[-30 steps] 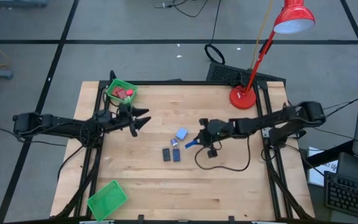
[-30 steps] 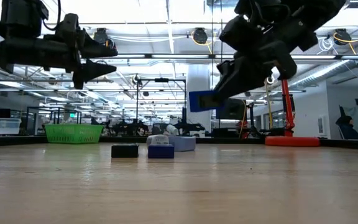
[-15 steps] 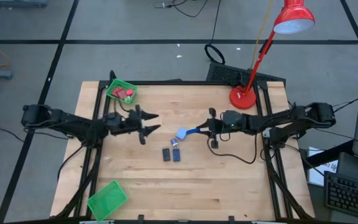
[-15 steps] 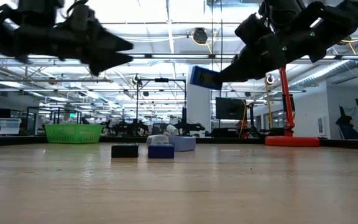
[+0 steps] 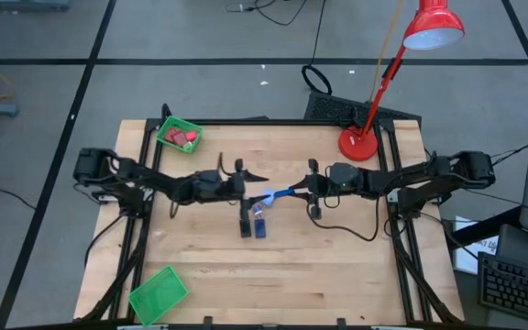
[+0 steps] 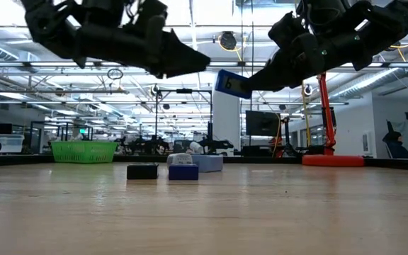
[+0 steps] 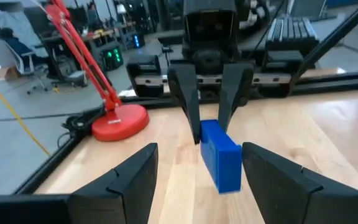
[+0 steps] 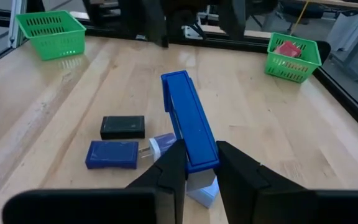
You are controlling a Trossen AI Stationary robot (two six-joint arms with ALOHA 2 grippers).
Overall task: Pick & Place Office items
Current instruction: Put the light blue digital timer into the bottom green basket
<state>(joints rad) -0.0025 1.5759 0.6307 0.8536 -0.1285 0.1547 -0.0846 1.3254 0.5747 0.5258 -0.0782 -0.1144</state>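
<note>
Wooden table [image 5: 337,266], two green trays: near-left corner [image 5: 158,293], far-left corner [image 5: 179,137] with red bits [image 5: 185,138] inside. Left gripper [image 5: 255,176] at mid-table, raised, fingers spread, empty. Black block [image 5: 245,227] and blue block [image 5: 260,226] side by side below. Right gripper [image 5: 302,190] clenched on blue stick [image 5: 280,195], held aloft toward left gripper. Red lamp [image 5: 359,142] far right.

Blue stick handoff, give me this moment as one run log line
right gripper: shut on blue stick, held above table | left gripper: open, facing stick's free end | black rectangle: on table
</note>
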